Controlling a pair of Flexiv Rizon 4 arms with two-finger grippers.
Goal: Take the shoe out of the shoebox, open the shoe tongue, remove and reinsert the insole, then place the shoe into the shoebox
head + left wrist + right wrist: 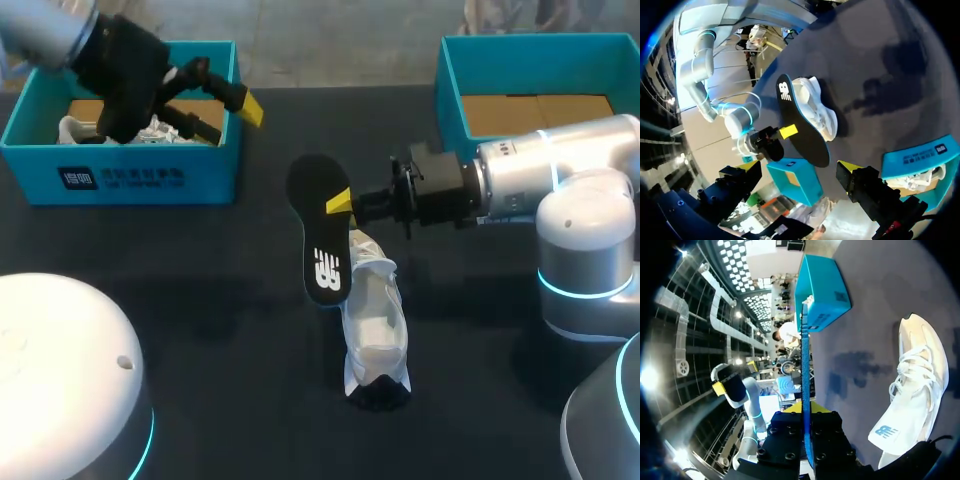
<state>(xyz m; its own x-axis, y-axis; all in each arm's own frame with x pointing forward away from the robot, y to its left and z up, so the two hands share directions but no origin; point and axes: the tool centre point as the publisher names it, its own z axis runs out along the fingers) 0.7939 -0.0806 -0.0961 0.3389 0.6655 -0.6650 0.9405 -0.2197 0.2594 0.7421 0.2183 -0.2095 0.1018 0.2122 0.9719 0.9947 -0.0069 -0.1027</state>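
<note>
A white shoe (375, 320) lies on the dark table (200, 280), heel toward me. Above and beside its toe end hangs the black insole (318, 230), on edge, with my right gripper (340, 202) shut on its side. In the right wrist view the insole (805, 365) runs edge-on out from between the right gripper (806, 410), and the shoe (915, 380) lies beside it with its tongue spread. My left gripper (232, 118) stands open and empty over the left blue shoebox (120, 175). In the left wrist view the insole (800, 125) and shoe (817, 107) lie ahead of the left gripper (799, 167).
The left shoebox holds another white shoe (150, 130) on brown cardboard. A second blue shoebox (450, 90) with a cardboard floor stands at the back right, behind my right arm. A white rounded body (60, 370) fills the near left corner.
</note>
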